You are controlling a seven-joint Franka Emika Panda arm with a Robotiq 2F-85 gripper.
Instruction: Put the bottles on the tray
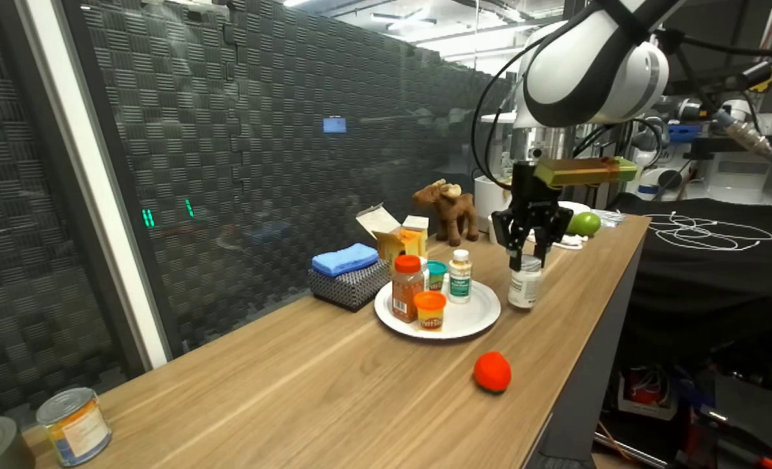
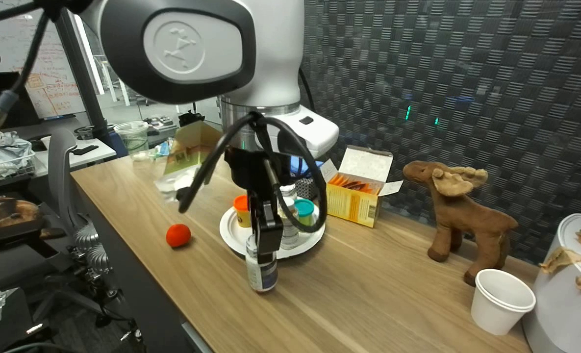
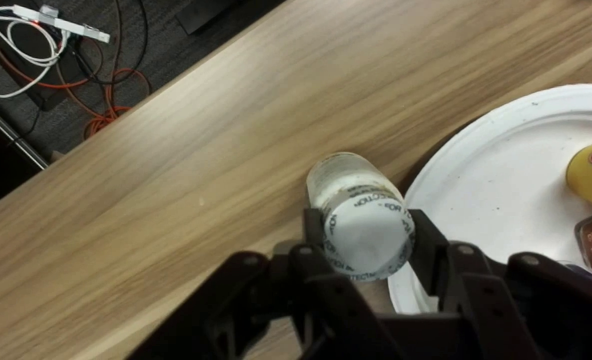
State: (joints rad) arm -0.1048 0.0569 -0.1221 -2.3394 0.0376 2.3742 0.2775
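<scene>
On the wooden table (image 1: 294,384) in an exterior view, a white bottle (image 1: 524,288) is just beside a white paper plate (image 1: 486,312), close to upright, its top held in the gripper (image 1: 528,264); whether its base touches the wood I cannot tell. On the plate stand a red-capped bottle (image 1: 407,293), a green-labelled bottle (image 1: 460,280) with a white cap, an orange-lidded Play-Doh tub (image 1: 430,312) and a teal-lidded tub (image 1: 436,270). Near the plate, a round red object (image 1: 492,371) sits on the wood. A folded blue cloth (image 1: 345,259) lies on a dark patterned box (image 1: 350,290), next to an open yellow carton (image 1: 391,247). At the near end, a tin can (image 1: 76,430) stands beside a roll of tape (image 1: 8,443).

In an exterior view, orange packets (image 2: 353,184) show inside the carton, a plush moose (image 2: 462,215) stands near it, and nested white paper cups (image 2: 496,306) stand well apart from the plate. A black cable (image 2: 321,193) loops in front of the plate, hiding part of its load.

In the wrist view, the finger pads (image 3: 428,245) are clamped against opposite sides of the bottle's top, which is ringed with printed lettering. The plate lies just beside the bottle, its rim partly hidden by one pad. The orange-lidded tub's yellow side shows at the edge.
</scene>
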